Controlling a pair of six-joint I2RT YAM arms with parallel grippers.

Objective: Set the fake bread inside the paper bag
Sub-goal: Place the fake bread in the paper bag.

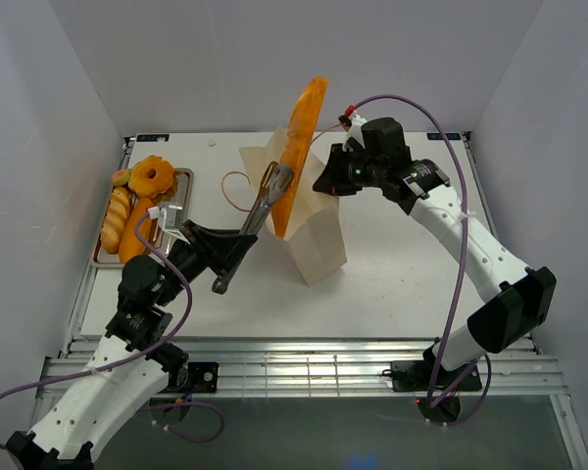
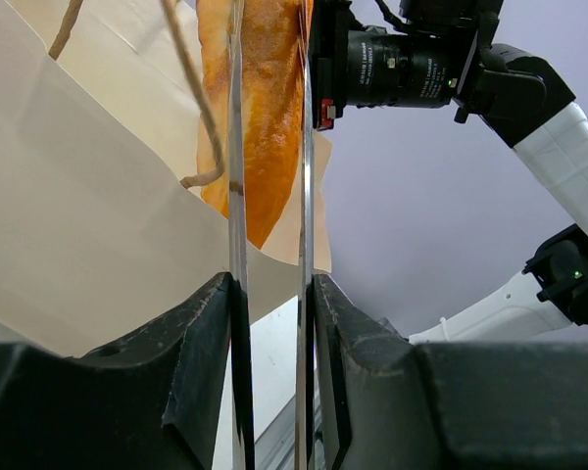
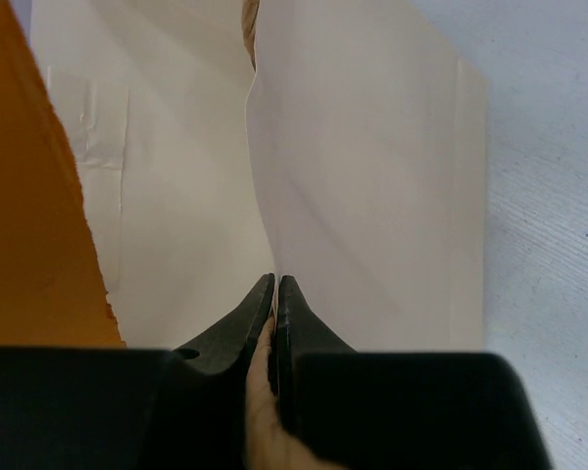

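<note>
Well, tongs [image 1: 266, 204]: clamped on long loaf [image 1: 300, 137] at paper bag [image 1: 318, 245] mouth
left gripper [image 1: 237, 250]: squeezed tongs
right gripper [image 3: 275, 286]: pinched paper bag edge

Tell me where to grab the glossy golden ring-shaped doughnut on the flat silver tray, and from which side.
Likely across its right band, from above: the glossy golden ring-shaped doughnut lies flat, hole up, so one jaw fits inside the hole and one outside. A small round roll crowds its left side.

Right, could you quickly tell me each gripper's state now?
Left gripper: closed on thin silver metal tongs clamping a long glossy orange toy baguette.
Right gripper: closed on the wall of the tall tan kraft-paper bag.
</note>
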